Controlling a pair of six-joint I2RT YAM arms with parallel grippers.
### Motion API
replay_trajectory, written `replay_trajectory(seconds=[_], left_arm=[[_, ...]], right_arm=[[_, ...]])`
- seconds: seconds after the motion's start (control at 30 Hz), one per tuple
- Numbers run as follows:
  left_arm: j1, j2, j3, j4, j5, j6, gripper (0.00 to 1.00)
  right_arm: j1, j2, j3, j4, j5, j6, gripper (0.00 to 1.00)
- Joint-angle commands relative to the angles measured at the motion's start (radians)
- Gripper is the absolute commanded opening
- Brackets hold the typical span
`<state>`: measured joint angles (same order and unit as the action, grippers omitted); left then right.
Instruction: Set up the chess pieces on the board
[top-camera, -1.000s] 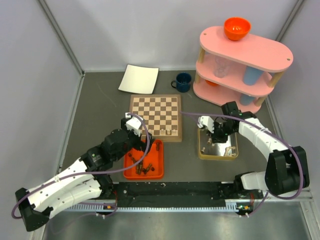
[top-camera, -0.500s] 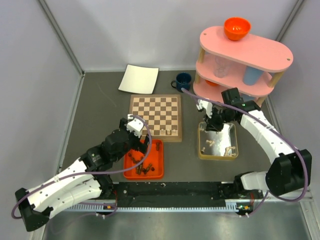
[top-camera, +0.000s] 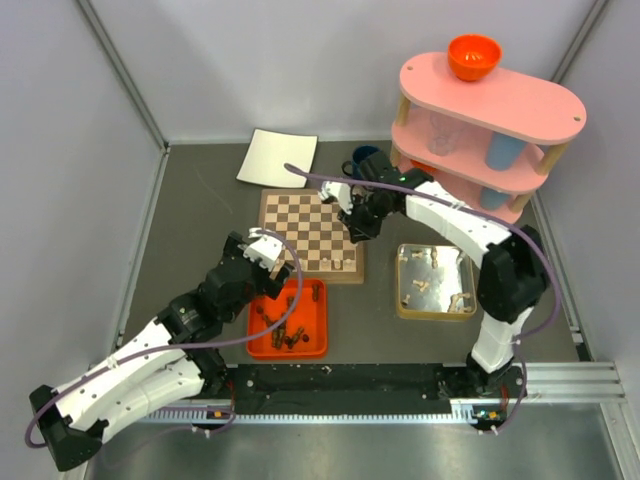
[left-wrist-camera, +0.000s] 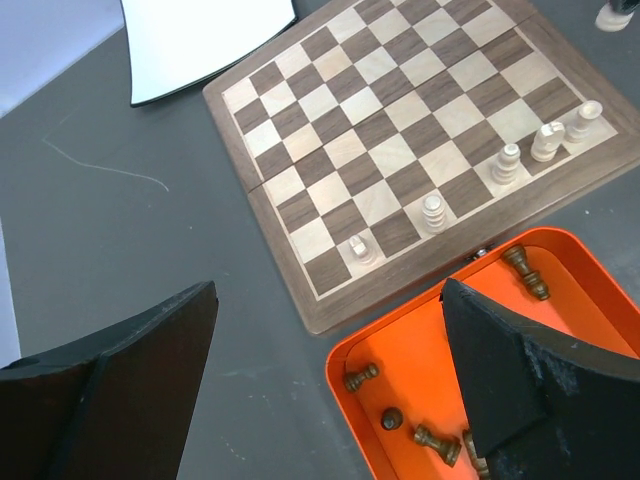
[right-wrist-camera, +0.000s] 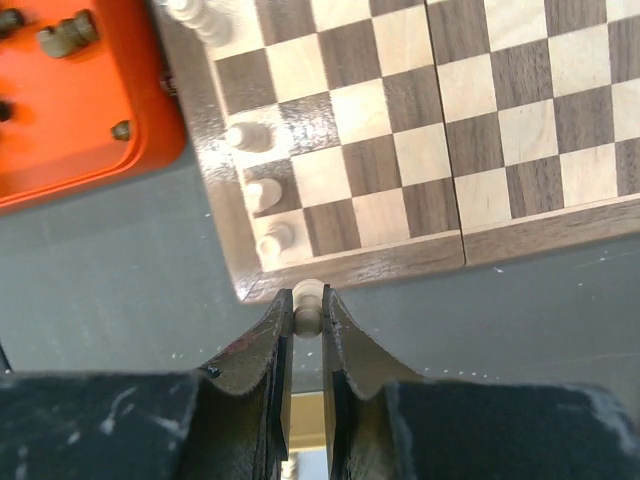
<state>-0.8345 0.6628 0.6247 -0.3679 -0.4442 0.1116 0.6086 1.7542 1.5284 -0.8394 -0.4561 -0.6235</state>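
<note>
Five pale chessmen (left-wrist-camera: 508, 163) stand on the chessboard (left-wrist-camera: 400, 90) ahead of the right tool (right-wrist-camera: 307, 310), which pinches another pale chessman (right-wrist-camera: 307, 296); the open left tool (left-wrist-camera: 325, 350) hovers above unplaced dark chessmen (left-wrist-camera: 433, 440).

Pale grey walls (top-camera: 250, 70) close in a dark grey table (top-camera: 195, 225) on three sides, a pink three-tier shelf (top-camera: 530, 105) stands in its far right corner, and soft even light falls throughout.
</note>
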Motion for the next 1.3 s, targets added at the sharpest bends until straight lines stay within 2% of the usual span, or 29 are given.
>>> replay_trajectory(seconds=[0.0,0.23,0.57,1.27], left_arm=[[0.006,0.003,-0.005,0.055,-0.045,0.039,0.99],[0.008,-0.008,-0.01,0.061,-0.031,0.045,0.99],[0.011,-0.02,-0.011,0.063,-0.019,0.043,0.99],[0.017,-0.022,-0.011,0.061,-0.011,0.042,0.99]], right_arm=[[0.028,0.088,0.108,0.031,0.1,0.076,0.08],[0.051,0.203,0.159,0.033,0.14,0.099,0.1],[0.071,0.277,0.18,0.033,0.155,0.113,0.12],[0.085,0.289,0.145,0.036,0.161,0.116,0.18]])
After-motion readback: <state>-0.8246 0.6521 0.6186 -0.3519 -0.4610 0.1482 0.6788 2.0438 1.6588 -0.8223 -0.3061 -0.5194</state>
